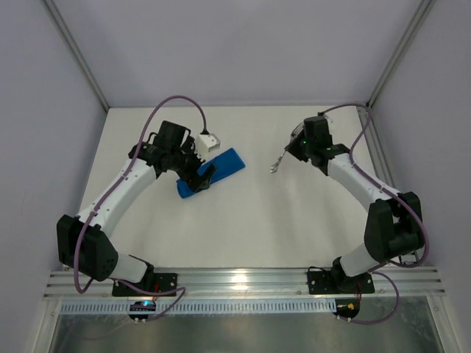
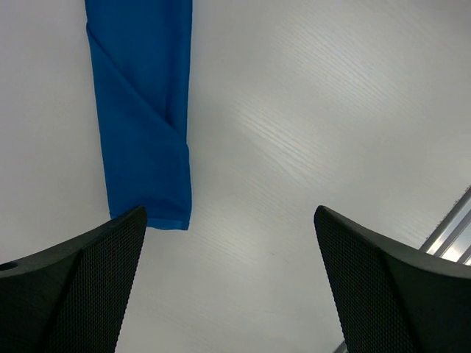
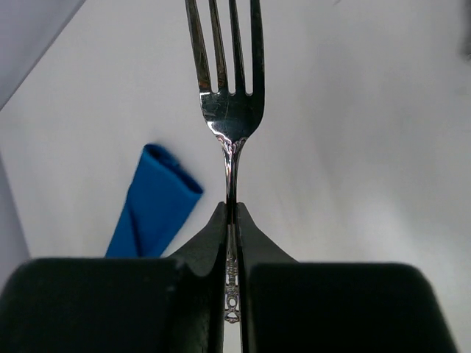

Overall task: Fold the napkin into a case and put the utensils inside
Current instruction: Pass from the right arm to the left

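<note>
From above, the case (image 1: 219, 167), a narrow folded strip of bright blue cloth, lies slantwise on the white table (image 1: 243, 220) left of centre. The left gripper (image 1: 204, 179) hangs over its nearer end. Across the table the right gripper (image 1: 292, 153) holds a silver fork (image 1: 277, 163), whose handle end points toward the middle of the table, well apart from the case. In the left wrist view the claw is released. Its two dark fingers (image 2: 81, 287) stand wide apart with bare tabletop between them. The case's short end lies just beside the finger on the view's left, and a diagonal fold crosses the cloth. In the right wrist view the claw is clenched on the fork's handle just below the neck, tines pointing away. The case lies on the table beyond, to the left of the fork.
</note>
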`<control>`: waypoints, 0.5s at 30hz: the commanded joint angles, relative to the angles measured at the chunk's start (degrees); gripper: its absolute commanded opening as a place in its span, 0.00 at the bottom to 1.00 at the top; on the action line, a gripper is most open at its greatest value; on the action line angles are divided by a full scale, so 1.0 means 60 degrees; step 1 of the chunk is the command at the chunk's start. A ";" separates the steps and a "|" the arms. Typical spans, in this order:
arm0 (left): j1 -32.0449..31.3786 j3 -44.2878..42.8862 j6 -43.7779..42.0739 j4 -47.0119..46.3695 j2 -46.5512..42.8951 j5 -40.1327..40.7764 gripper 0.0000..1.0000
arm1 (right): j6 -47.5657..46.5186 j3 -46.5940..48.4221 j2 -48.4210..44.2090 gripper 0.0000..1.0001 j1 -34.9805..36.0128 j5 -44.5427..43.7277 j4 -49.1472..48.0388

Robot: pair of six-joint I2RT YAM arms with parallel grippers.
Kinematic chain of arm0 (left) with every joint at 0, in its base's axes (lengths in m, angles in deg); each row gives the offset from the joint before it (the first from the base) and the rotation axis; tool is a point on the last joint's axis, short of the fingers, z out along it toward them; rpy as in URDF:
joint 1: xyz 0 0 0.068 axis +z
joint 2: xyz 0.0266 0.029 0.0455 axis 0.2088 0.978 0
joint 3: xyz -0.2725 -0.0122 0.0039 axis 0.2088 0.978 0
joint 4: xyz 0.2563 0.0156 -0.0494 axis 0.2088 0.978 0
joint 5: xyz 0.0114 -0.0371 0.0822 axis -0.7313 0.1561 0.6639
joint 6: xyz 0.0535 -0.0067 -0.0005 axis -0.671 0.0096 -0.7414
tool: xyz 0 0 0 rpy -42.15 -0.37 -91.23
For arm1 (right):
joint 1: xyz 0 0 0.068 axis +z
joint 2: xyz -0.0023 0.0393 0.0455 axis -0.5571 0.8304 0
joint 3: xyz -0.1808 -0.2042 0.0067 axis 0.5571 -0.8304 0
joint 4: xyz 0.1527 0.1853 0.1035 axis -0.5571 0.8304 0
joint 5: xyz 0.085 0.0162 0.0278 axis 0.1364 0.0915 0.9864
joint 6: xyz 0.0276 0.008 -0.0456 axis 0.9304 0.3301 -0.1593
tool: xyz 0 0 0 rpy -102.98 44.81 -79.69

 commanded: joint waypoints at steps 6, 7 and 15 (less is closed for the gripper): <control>-0.0029 -0.0210 0.1288 -0.1530 0.0018 -0.1730 0.99 | 0.2662 0.1430 0.0982 0.04 0.3125 -0.0191 -0.2201; -0.0059 -0.0195 0.1361 -0.1604 0.0062 -0.1716 0.99 | 0.2736 0.1490 0.1099 0.04 0.3318 -0.0235 -0.2305; -0.0279 -0.0166 0.1859 -0.2087 0.0590 -0.1438 0.91 | 0.3191 0.1783 0.1466 0.04 0.4330 -0.0279 -0.2965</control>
